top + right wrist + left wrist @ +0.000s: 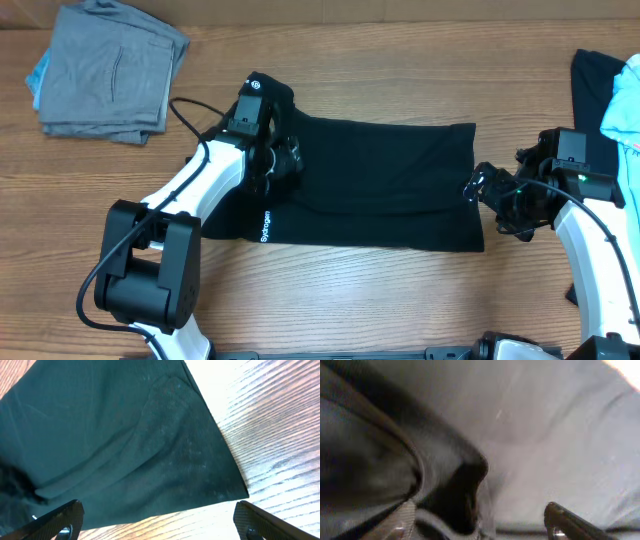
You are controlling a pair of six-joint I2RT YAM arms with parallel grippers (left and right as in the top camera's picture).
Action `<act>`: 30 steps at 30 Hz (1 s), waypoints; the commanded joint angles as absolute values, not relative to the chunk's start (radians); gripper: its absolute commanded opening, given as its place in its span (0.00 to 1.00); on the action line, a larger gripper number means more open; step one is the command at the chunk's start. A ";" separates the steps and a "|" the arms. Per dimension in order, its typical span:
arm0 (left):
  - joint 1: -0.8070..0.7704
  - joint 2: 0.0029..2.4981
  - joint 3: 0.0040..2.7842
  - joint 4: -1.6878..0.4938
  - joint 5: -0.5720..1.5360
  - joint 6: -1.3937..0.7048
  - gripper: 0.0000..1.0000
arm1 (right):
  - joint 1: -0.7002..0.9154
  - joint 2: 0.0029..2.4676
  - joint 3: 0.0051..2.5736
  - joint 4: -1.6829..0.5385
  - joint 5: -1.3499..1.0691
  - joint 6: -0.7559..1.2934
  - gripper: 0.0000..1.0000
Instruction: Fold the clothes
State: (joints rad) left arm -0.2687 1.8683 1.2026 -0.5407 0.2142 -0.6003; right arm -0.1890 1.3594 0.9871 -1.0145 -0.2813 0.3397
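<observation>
A black shirt (380, 180) lies spread flat across the middle of the table, with small white lettering (265, 225) near its left end. My left gripper (285, 160) is down on the shirt's left part. In the left wrist view its fingers (565, 517) stand wide apart, and a raised fold of black cloth (465, 490) sits between them, left of the middle. My right gripper (480, 185) hovers at the shirt's right edge. It is open, its fingertips (65, 515) on either side of the shirt's corner (220, 480) and bare wood.
A folded grey garment (110, 70) with a light blue one under it lies at the back left. Black (595, 90) and light blue (625, 110) clothes are piled at the right edge. A black cable (190, 115) loops beside the left arm. The table (270, 420) is wood.
</observation>
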 commanded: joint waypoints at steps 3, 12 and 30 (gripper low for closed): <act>-0.262 1.884 1.250 -0.503 0.221 -0.596 1.00 | -0.190 1.356 0.981 -1.020 -0.279 0.336 1.00; -0.241 1.881 1.507 -0.951 0.231 -0.542 0.94 | -0.190 1.356 0.981 -1.016 -0.282 0.336 1.00; -0.436 1.919 1.333 -0.992 0.289 -0.611 0.04 | -0.190 1.356 0.981 -0.986 -0.360 0.339 1.00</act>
State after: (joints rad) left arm -0.4206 1.8839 1.3457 -1.0080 0.2752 -0.5705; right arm -0.1890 1.3594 0.9863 -0.9855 -0.3447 0.3401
